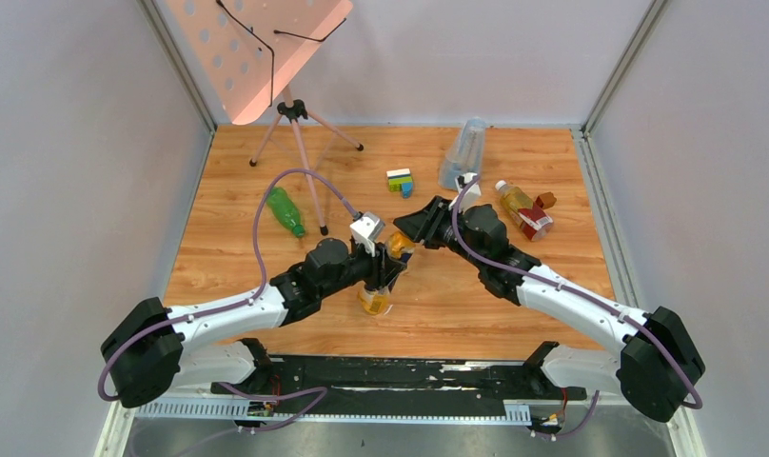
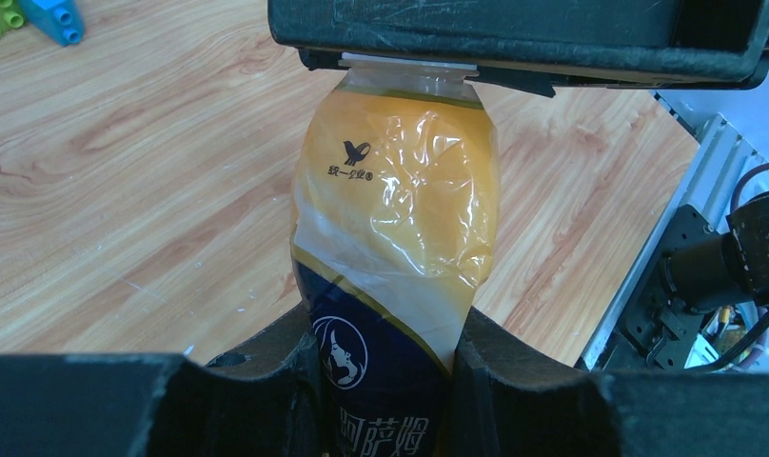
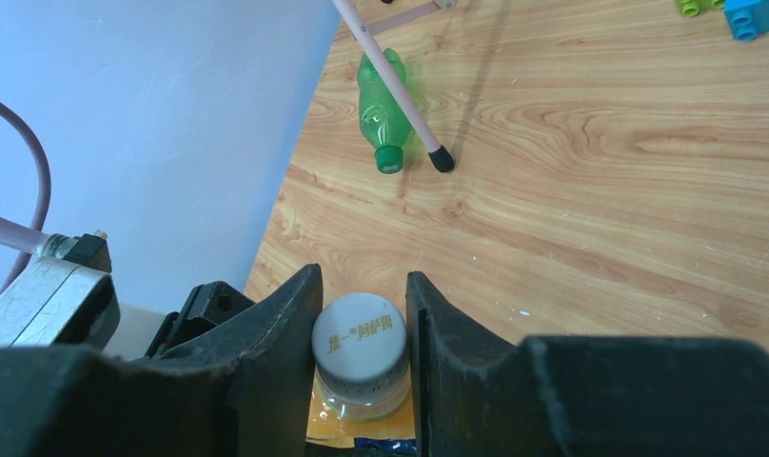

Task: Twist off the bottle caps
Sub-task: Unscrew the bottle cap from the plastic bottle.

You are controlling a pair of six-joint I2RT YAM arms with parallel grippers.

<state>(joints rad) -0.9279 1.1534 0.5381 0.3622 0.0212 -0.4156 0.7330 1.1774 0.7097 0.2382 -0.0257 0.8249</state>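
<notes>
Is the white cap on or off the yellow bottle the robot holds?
On. The round white plastic cap sits on the neck of the amber plastic bottle, inside the right gripper.

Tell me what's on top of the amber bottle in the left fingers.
A white cap sits there, the right fingers on both sides of it. The bottle neck below is covered.

Two arms meet at one amber bottle (image 2: pixel 395 219). The left arm (image 1: pixel 238 305) stretches in low from the bottle's left. The left end effector (image 2: pixel 385 381) is clamped on the bottle's lower body, with a black finger pressed to each side. The right arm (image 1: pixel 561 290) reaches in from the bottle's right, its wrist angled toward the top. The right end effector (image 3: pixel 362 305) is closed against both sides of the bottle's white cap (image 3: pixel 359 345).
</notes>
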